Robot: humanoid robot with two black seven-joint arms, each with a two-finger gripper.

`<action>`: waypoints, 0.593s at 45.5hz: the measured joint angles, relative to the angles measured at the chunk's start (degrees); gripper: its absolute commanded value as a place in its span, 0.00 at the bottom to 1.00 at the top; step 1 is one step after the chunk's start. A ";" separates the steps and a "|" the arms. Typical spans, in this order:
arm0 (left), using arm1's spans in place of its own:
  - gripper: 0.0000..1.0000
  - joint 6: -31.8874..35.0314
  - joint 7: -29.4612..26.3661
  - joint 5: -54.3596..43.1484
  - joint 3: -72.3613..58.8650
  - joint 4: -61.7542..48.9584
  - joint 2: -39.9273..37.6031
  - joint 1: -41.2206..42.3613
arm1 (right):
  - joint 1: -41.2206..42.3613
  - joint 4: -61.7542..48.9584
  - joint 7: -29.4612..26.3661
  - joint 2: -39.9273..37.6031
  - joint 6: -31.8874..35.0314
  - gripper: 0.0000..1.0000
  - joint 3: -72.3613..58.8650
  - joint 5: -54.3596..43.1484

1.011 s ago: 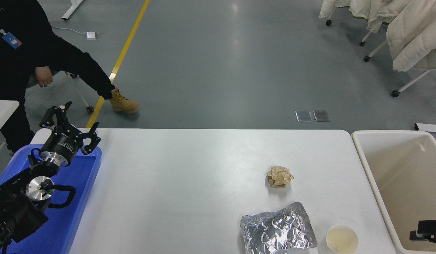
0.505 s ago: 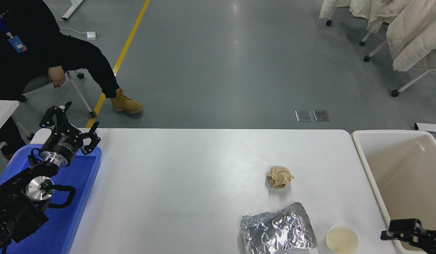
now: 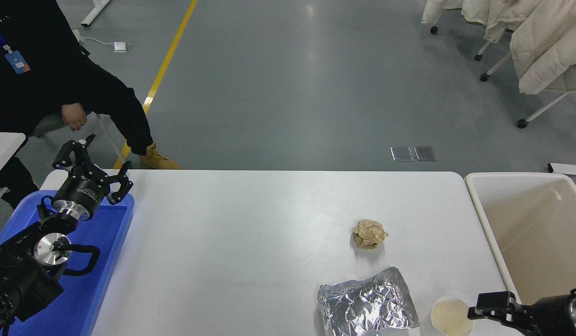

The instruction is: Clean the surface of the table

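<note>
The white table surface (image 3: pixel 250 242) carries a crumpled brown paper ball (image 3: pixel 370 234) right of centre. A crinkled sheet of silver foil (image 3: pixel 367 308) and a small paper cup (image 3: pixel 451 317) lie at the front edge. My right gripper (image 3: pixel 495 310) reaches in from the lower right corner, low and just right of the cup, over the gap between table and bin. Whether it is open or shut does not show. My left gripper (image 3: pixel 93 161) is parked at the lower left above the blue tray, open and holding nothing.
A flat blue tray (image 3: pixel 101 280) lies on the table's left end. A deep cream bin (image 3: pixel 525 233) stands off the right end. A person in black sits beyond the far left corner. White coats hang on wheeled racks at the top right.
My right gripper has moved left from over the bin's front corner to just beside the cup. The person at the far left has shifted their leg and hand. The left arm is still.
</note>
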 measured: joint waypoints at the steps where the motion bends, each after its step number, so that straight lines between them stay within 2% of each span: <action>1: 1.00 0.00 0.00 0.00 0.00 0.00 0.00 0.00 | -0.03 -0.01 0.00 0.07 -0.05 1.00 0.00 0.00; 21: 1.00 0.00 0.00 0.00 0.00 0.00 0.00 -0.02 | -2.23 -1.73 1.09 5.34 -4.31 0.98 0.44 -0.05; 22: 1.00 0.00 0.00 0.00 0.00 0.00 0.00 -0.02 | -2.33 -1.84 1.23 5.55 -4.45 0.97 0.45 -0.09; 24: 1.00 0.00 0.00 0.00 0.00 0.00 0.00 -0.02 | -2.62 -2.20 1.76 6.13 -4.87 0.88 0.48 -0.28; 27: 1.00 0.00 0.00 0.00 0.00 0.00 0.00 -0.02 | -2.90 -2.46 2.18 6.58 -5.19 0.83 0.50 -0.41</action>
